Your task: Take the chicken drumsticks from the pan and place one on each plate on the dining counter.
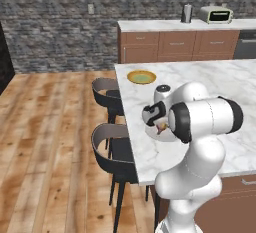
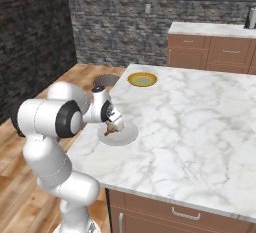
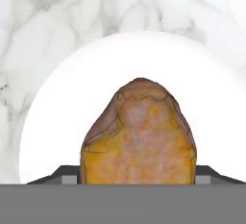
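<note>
Hand view is looking straight down onto the pale white-grey plate [image 3: 57,122], and a golden-orange chicken drumstick [image 3: 139,136] is sitting between the dark finger tips [image 3: 65,176], which are showing at either side of its wide end. The hand [image 2: 112,127] is gripping the drumstick, its jaws standing wide around the meat, and is holding it over the plate; whether the drumstick is touching the plate I cannot tell.

From the right base view, that plate [image 2: 126,136] is lying near the edge of the dining worktop [image 2: 200,127], with the hand reaching in over its far left rim. The yellow-olive plate [image 2: 142,79] is lying well apart, farther along the same edge, and is carrying nothing that I can make out.

In the left base view, the arm's white elbow [image 1: 207,117] is standing in front of the pale plate [image 1: 152,133] and hiding the right part of it. Two dark bar stools [image 1: 112,149] are standing beside the worktop on the wood floor [image 1: 50,152]. Against the stone wall, a narrower worktop [image 1: 170,25] is carrying a toaster oven [image 1: 216,14] and a metal canister [image 1: 187,13].
</note>
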